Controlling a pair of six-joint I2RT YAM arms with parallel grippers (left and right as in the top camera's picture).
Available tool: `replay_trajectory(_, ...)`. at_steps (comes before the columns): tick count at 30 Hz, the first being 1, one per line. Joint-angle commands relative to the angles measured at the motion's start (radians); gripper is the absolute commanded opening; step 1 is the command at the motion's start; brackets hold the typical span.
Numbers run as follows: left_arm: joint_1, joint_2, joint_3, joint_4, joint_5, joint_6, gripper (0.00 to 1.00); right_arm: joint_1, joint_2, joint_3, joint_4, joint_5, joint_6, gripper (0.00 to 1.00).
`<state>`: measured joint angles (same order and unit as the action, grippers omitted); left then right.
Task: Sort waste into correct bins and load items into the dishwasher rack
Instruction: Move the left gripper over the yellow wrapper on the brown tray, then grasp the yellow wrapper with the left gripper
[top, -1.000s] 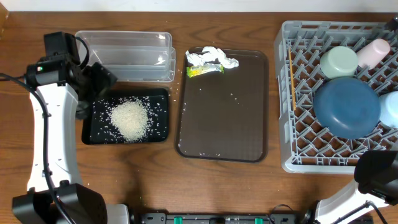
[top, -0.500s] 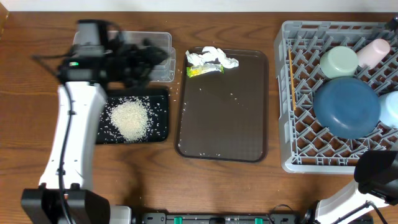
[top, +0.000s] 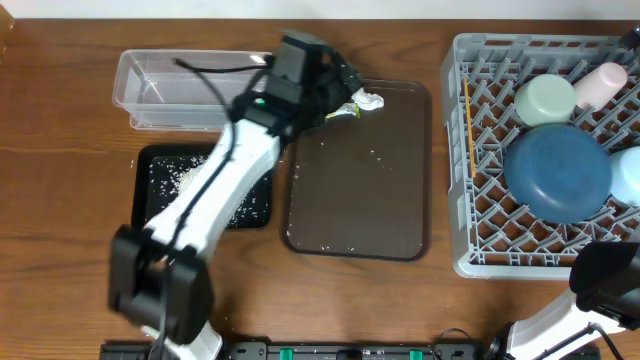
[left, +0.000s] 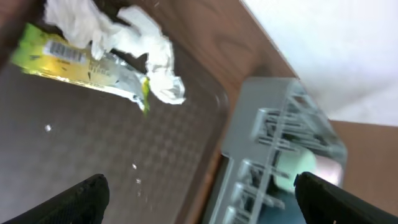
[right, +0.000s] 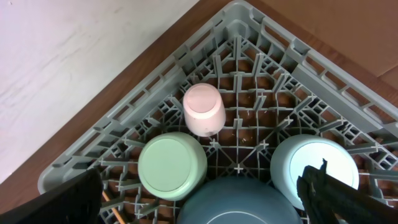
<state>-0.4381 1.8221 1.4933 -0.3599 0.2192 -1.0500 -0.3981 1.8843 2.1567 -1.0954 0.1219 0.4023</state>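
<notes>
Tissue paper (left: 124, 25), crumpled and white, lies in the far corner of the brown tray (top: 360, 200), with one yellow-green wrapper (left: 81, 65) touching it (a few stray grains dot that tray too). Rice (top: 172, 178) sits heaped in the black tray (top: 143, 190), and the clear tub (top: 150, 90) stands just behind it. The grey rack (top: 480, 200) holds one dark blue bowl (top: 557, 172), two pale bowls (top: 545, 100) bottoms up, one pink cup (top: 600, 85) and one thin stick (top: 468, 120) along its left edge. The left pincer (left: 200, 183) hovers spread over the tissue. The right pincer (right: 200, 177) hangs spread above the rack, holding nothing.
</notes>
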Motion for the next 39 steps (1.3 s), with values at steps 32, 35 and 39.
replay_trajectory(32, -0.013, 0.408, 0.016, 0.265, -0.206, -0.272, 0.74, -0.003, 0.000, -0.002, -0.001, 0.008, 0.009, 0.99)
replay_trajectory(35, -0.013, 0.417, 0.016, 0.265, -0.209, -0.272, 0.63, -0.003, 0.000, -0.002, -0.001, 0.008, 0.009, 0.99)
replay_trajectory(39, -0.013, 0.419, 0.016, 0.265, -0.209, -0.272, 0.48, -0.003, 0.000, -0.002, -0.001, 0.009, 0.009, 0.99)
